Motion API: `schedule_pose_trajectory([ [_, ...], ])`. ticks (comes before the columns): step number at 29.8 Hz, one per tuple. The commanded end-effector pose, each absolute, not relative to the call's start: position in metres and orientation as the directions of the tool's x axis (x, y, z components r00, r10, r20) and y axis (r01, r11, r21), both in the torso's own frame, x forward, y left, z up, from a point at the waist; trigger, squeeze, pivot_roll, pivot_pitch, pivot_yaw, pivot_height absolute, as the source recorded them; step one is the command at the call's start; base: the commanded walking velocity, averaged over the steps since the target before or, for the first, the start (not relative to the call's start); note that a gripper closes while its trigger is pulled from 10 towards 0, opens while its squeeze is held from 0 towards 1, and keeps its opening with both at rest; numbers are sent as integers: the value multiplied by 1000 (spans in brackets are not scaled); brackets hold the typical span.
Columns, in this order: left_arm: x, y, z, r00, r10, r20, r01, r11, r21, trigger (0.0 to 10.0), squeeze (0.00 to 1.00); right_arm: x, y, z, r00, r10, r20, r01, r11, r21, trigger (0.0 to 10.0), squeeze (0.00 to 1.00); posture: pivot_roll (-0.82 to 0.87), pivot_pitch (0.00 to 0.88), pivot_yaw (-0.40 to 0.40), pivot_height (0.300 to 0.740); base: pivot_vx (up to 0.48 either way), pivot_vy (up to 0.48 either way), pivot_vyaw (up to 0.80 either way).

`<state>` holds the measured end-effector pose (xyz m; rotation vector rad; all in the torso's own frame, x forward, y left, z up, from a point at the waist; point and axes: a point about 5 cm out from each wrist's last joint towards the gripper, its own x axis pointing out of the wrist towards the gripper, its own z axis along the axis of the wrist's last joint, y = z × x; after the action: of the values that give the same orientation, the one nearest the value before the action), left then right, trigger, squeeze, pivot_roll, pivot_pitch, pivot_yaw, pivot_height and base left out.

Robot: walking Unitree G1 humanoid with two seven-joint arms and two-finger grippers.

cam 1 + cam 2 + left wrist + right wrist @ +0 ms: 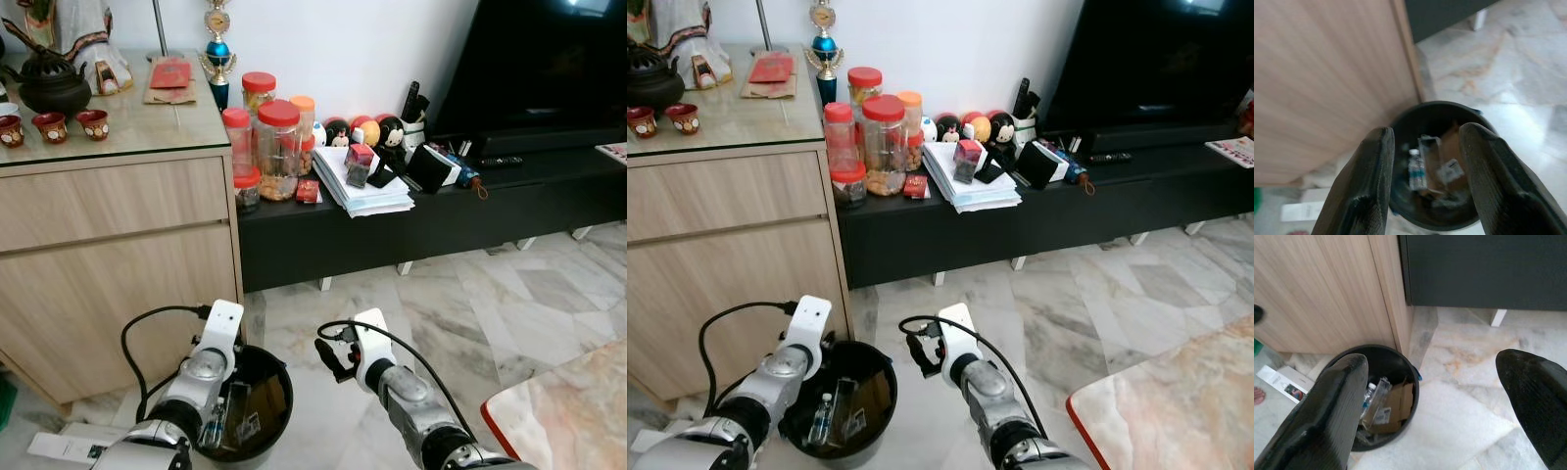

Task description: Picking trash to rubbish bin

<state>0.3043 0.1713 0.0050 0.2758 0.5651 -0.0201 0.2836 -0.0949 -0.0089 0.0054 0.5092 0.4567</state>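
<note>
Item 1, left gripper (1422, 183): your nearest piece, hanging directly over the rubbish bin (279, 377), its 2 fingers (1364, 191) parted and holding nothing. You see the bin's mouth framed between them in the left wrist view, so this arm reads as placed for a drop straight down, with nothing left in its grasp.

Item 2, right gripper (333, 357): beside the bin and clear of its rim, over bare marble floor (509, 294), fingers (1327, 406) spread wide, empty. It looks parked out of the other arm's way.

Item 3, rubbish bin: black, round, upright, mouth facing up toward the left gripper, standing on the floor just beside the corner of the wooden cabinet (118, 264).

Item 4, trash in the bin: a small plastic bottle (1368, 396), a clear wrapper (1378, 396) and a piece of brown cardboard (1396, 406), all below the left gripper. The bottle lies on its side among the trash at the bottom of the bin; the cardboard lies broad face up on the right side. You can judge these as already deposited.
</note>
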Motion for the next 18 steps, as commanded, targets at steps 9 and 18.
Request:
schedule_pose_trajectory([
  [9, 234, 241, -1, 899, 268, -345, -198, 954, 225, 10000, 0, 264, -122, -29, 753, 357, -552, -365, 926, 101, 10000, 0, 121, 2, -139, 740, 0, 0, 0],
  [18, 140, 247, -71, 676, 371, -637, -302, 927, 220, 10000, 0, 224, -149, -61, 666, 252, -702, -290, 955, 68, 10000, 0, 122, 0, -138, 740, 0, 0, 0],
])
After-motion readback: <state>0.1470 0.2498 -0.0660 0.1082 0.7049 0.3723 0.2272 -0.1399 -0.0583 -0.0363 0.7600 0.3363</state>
